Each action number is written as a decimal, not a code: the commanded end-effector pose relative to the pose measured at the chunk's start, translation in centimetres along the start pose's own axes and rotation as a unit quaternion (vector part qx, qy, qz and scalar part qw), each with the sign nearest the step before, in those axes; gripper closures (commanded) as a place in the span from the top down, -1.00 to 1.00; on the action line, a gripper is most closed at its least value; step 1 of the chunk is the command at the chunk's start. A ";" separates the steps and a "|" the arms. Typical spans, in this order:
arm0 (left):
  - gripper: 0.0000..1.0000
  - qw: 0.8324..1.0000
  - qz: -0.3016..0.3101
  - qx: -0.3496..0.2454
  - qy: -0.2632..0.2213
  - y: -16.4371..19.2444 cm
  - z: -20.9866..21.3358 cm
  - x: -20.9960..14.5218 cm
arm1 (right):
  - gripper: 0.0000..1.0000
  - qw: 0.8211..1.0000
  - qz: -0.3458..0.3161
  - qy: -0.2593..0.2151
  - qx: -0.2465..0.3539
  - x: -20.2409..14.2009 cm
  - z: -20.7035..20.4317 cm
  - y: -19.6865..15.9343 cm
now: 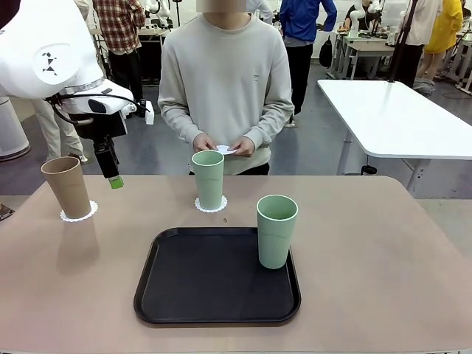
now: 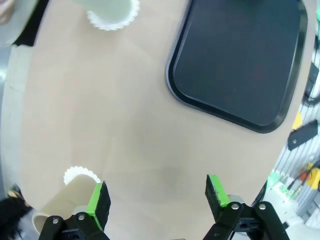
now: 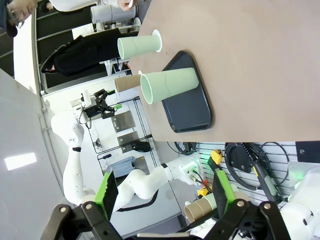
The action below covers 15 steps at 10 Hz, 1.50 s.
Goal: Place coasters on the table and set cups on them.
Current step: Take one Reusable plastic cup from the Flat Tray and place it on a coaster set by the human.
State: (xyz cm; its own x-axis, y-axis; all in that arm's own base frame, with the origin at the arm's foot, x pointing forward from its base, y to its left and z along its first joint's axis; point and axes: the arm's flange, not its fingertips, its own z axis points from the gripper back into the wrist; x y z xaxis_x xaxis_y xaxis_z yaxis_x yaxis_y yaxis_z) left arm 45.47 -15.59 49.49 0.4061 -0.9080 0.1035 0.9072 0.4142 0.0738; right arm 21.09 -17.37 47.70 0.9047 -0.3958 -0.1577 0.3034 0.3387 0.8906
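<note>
A tan-brown cup [image 1: 68, 186] stands on a coaster [image 1: 79, 214] at the table's [image 1: 383, 251] far left. My left gripper [image 1: 113, 177] hangs open just right of it, above the table. In the left wrist view the open left gripper [image 2: 157, 195] has bare tabletop between its fingers, with the tan cup [image 2: 60, 202] and its coaster [image 2: 80, 174] beside one finger. A mint cup [image 1: 209, 179] sits on a second coaster [image 1: 211, 205] at the far middle. Another mint cup [image 1: 276, 230] stands on the tray's right side. The person's hands hold a third coaster [image 1: 225, 150]. My right gripper [image 3: 165, 187] is open and holds nothing.
A black rectangular tray [image 1: 199, 284] lies at the table's near middle. The person stands at the far edge behind the middle cup. A white table [image 1: 398, 118] stands off to the back right. The right wrist view looks sideways at the table from off its side.
</note>
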 end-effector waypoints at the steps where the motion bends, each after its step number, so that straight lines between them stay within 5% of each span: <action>1: 1.00 0.987 0.145 0.063 0.024 -1.1 2.2 -3.6 | 1.00 1.000 0.004 0.001 0.006 -0.1 0.0 -0.1; 3: 1.00 0.970 0.226 0.072 0.054 -2.3 3.8 -9.2 | 1.00 1.000 0.004 0.001 0.006 -0.1 0.0 -0.1; 5: 1.00 0.961 0.267 0.016 0.077 -2.5 3.9 -13.7 | 1.00 1.000 0.004 0.001 0.006 -0.1 0.0 -0.1; 8: 1.00 0.953 0.291 -0.080 0.006 -2.1 1.1 -17.7 | 1.00 1.000 0.004 0.001 0.006 -0.1 0.0 -0.1; 9: 1.00 0.956 0.284 -0.016 0.076 -2.3 3.0 -16.5 | 1.00 1.000 0.004 0.001 0.006 -0.1 0.0 -0.1; 10: 1.00 0.953 0.293 -0.049 0.057 -2.2 1.9 -17.4 | 1.00 1.000 0.004 0.001 0.006 -0.1 0.0 -0.1; 11: 1.00 0.945 0.298 -0.117 -0.065 -1.0 2.5 -19.8 | 1.00 1.000 0.004 0.001 0.006 -0.1 0.0 -0.1; 12: 1.00 0.919 0.309 -0.186 -0.157 0.2 2.3 -22.5 | 1.00 1.000 0.004 0.001 0.006 -0.1 0.0 -0.1; 15: 1.00 0.839 0.367 -0.281 -0.287 3.4 0.9 -29.6 | 1.00 1.000 0.004 0.001 0.006 -0.1 0.0 -0.1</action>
State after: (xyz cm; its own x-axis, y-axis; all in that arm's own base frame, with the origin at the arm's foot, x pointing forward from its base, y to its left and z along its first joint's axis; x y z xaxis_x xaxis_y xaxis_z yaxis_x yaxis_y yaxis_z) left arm 35.44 11.59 48.12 0.9033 -0.2233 0.3663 0.4115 0.6926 -0.5925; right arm 21.04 -17.42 47.70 0.9038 -0.3978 -0.1580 0.3043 0.3377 0.8907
